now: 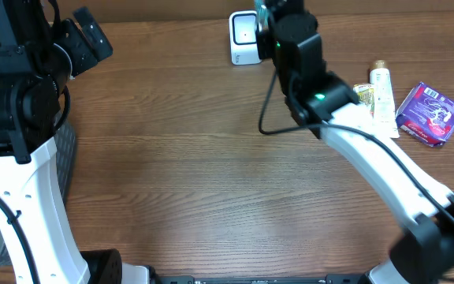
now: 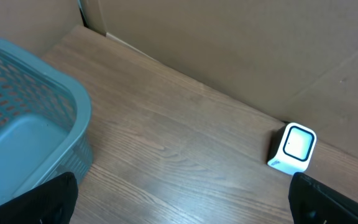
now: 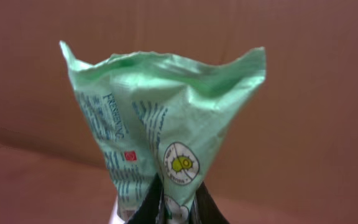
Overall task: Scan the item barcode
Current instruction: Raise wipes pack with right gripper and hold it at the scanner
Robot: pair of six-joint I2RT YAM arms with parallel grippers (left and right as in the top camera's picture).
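1. Right gripper (image 3: 174, 208): the two dark fingers (image 3: 146, 210) are pressed together on the lower middle of the green packet (image 3: 166, 124). The film is pinched between them, and the packet stands upright above the fingertips.

2. Green packet, appearance:
- Material: thin, pale green film, creased and crumpled.
- Shape: narrow at the grip and flaring upward. The top edge is wavy and rises to a peak at each corner.
- Print: lines of small dark teal text run down the left panel, with one larger word along the fold that appears to read "FRESHENING".
- Marks: there is a small red square low on the left panel. Near the grip is a round white-rimmed emblem with a yellow figure inside.

3. Green packet, location: it is held off the table (image 1: 211, 173) at the far edge, near the middle. In the overhead view the right gripper sits just to the right of the scanner (image 1: 243, 38), and most of the packet is hidden by the arm.

4. Scanner: a small white cube with a lit window, standing on the table close to the far wall (image 2: 229, 43).

5. Left gripper (image 2: 182, 208): the fingers are spread wide apart with nothing between them. It hangs over the far left of the table, beside a blue mesh basket (image 2: 73, 118).

6. Other items: a pale tube (image 1: 381, 91) and a purple packet (image 1: 430, 113) lie on the far right of the table.
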